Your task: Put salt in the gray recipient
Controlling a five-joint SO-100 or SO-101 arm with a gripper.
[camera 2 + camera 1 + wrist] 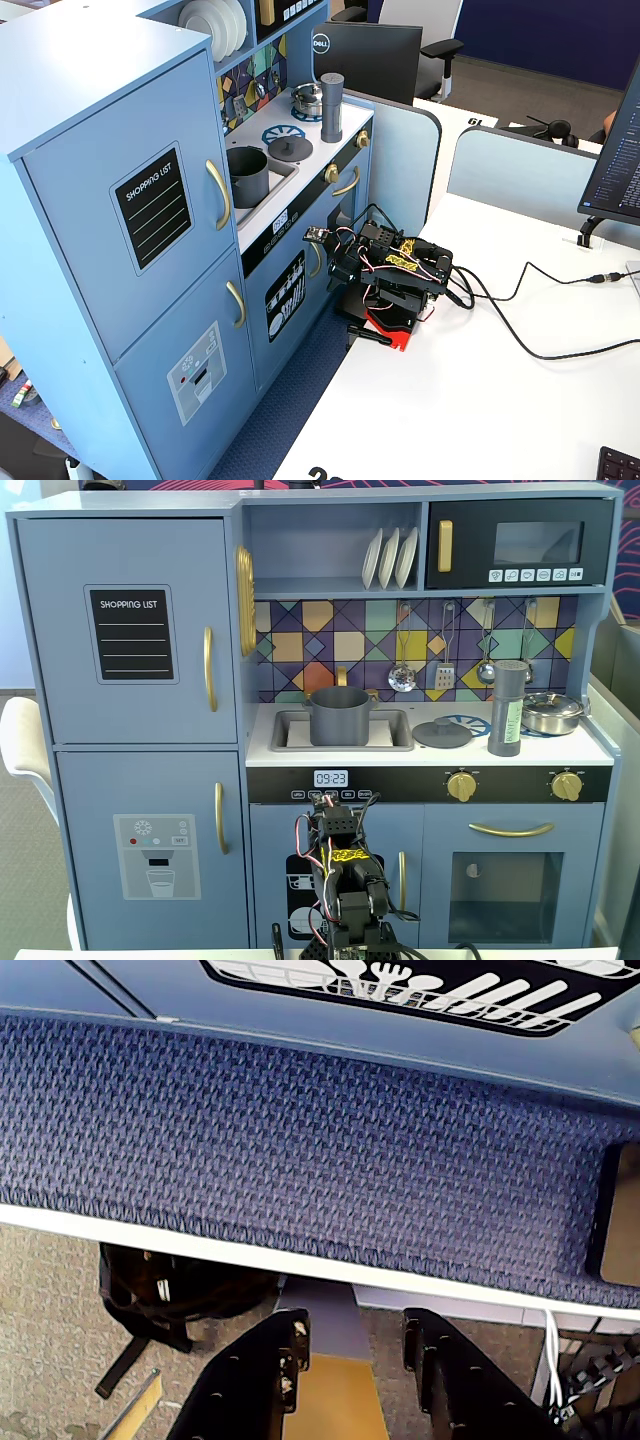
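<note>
Salt (509, 708) stands upright on the counter of the toy kitchen, between the flat gray lid (441, 732) and the shiny steel pot (552, 712), so it is free to take from the front. Its pale green label cannot be read. The gray recipient (339, 715) sits in the sink, to the left in this fixed view and well apart from the salt; its top is open, ready for pouring.

The arm is folded low on the white table (480, 390), far below the counter. In the wrist view the end effector (352, 1345) has its fingers apart and holds nothing.

Readable writing: "SHOPPING LIST" on the black board (131, 634), "09:23" on the small clock (331, 778), and the Dell logo on the monitor (365, 60) behind the kitchen.
</note>
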